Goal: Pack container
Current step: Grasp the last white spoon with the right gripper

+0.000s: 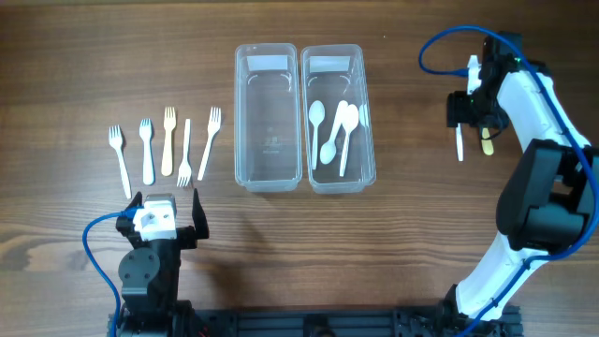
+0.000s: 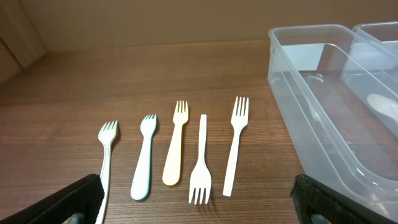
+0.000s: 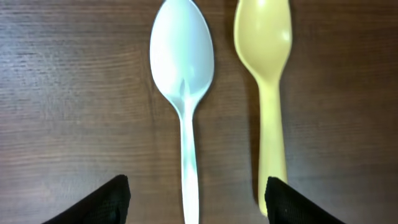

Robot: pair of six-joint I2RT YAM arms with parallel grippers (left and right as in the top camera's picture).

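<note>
Two clear containers stand side by side at the table's middle. The left container [image 1: 267, 117] [image 2: 323, 106] holds nothing, and the right container [image 1: 337, 117] holds several white spoons [image 1: 342, 126]. Several forks [image 1: 168, 140] [image 2: 176, 143] lie in a row on the left. My left gripper [image 1: 164, 211] [image 2: 199, 208] stands open just in front of the forks, holding nothing. My right gripper [image 1: 473, 117] [image 3: 198, 202] is open, low over a white spoon [image 3: 183, 68] and a yellow spoon [image 3: 264, 37] on the table. The white spoon's handle runs between its fingers [image 3: 99, 205] without touching them.
The yellow spoon's handle [image 3: 272, 155] lies under the tip of the right finger [image 3: 298, 202] of my right gripper. The right arm [image 1: 543, 168] reaches up the table's right side. The left container's wall [image 2: 292, 93] stands close to the right of the forks.
</note>
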